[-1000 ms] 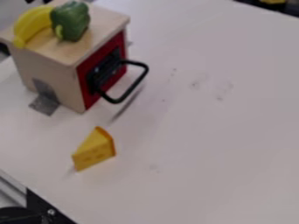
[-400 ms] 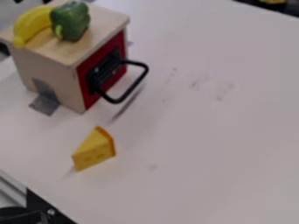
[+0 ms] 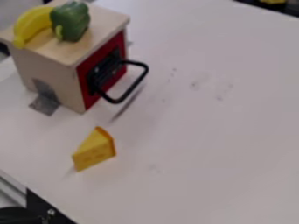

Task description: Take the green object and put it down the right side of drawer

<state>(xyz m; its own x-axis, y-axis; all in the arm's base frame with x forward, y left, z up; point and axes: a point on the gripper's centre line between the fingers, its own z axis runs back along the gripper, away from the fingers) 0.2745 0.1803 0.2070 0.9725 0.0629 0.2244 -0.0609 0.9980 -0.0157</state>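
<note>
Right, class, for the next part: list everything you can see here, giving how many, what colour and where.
Pepper: one, green, on top of the drawer box
Banana: one, yellow, beside the pepper
Drawer box: one, pale wood with red front, upper left
Handle: one, black, on the red front
Tape-like patch: one, grey, at the box's foot
Cheese wedge: one, yellow, lower left on the table
Table: one, whitish, under everything
Hardware: black, bottom left corner, count unclear
Unclear item: one, yellow, top right edge

Seemingly smooth, pale wooden drawer [image 3: 48, 72]
</note>
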